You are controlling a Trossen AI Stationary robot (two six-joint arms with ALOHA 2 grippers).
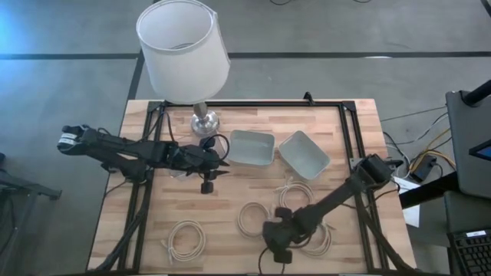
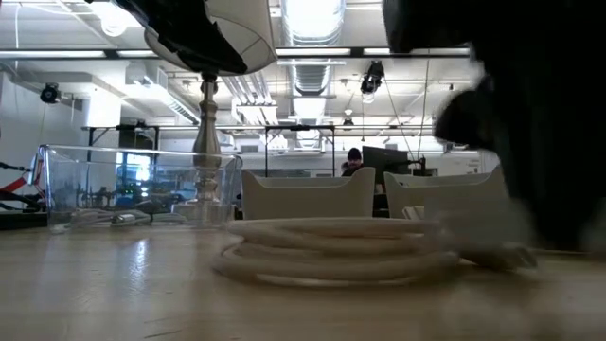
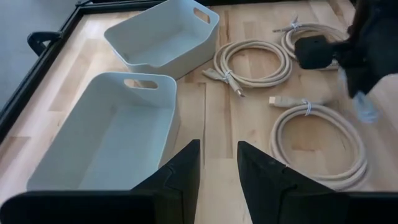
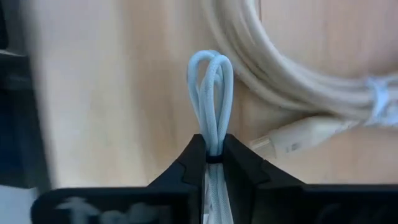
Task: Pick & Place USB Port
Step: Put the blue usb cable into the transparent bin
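Note:
My right gripper [image 1: 276, 247] hangs low near the table's near edge, among several coiled cream USB cables [image 1: 252, 217], and is shut on a pale blue-white cable [image 4: 211, 93]. The left wrist view shows that gripper [image 3: 323, 53] from afar, with a pale strand [image 3: 364, 106] hanging under it. A cream coil with its USB plug [image 4: 292, 140] lies flat on the wood just beyond it. My left gripper [image 3: 217, 168] is open and holds nothing. It hovers at mid-table beside the two grey-white bins [image 1: 252, 147] [image 1: 304, 153]. My right gripper pinches a bundled bend of the pale cable [image 4: 212, 144] between its two fingers. Several strands run side by side through the hold. The looped end [image 4: 210, 62] sticks out past the fingertips, above the wood. The rest of the cable runs down between the fingers.
A lamp with a white shade [image 1: 184, 46] and a metal base [image 1: 205, 119] stands at the far edge, left of the bins. Other coils lie at the near left [image 1: 186, 239] and mid-right [image 1: 295, 192]. A black frame [image 1: 349, 130] borders the work area. One coil [image 2: 331, 251] fills the low view's foreground.

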